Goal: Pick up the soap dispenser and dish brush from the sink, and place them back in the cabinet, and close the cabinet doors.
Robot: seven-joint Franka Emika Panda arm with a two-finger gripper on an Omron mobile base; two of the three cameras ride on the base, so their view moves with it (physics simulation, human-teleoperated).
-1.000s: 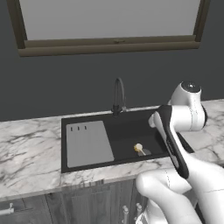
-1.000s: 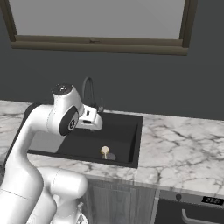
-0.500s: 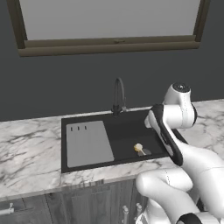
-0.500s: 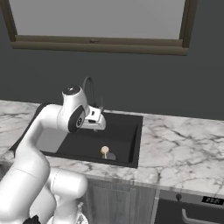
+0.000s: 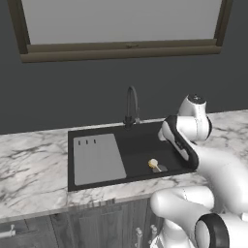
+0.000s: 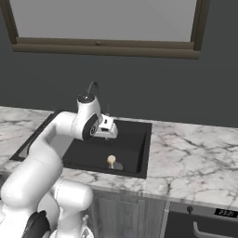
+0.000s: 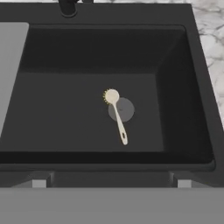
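My jaws (image 7: 111,183) hang wide open over the sink (image 7: 183,87), nothing in them. Going left to right: grey drainboard (image 7: 11,65) far left of jaws, faucet (image 7: 68,6) base up & left at the far rim, dish brush (image 7: 116,113) lying flat on basin floor just ahead of jaws, head away from me, handle across the round drain (image 7: 124,108). Marble desk (image 7: 214,30) off to the right.
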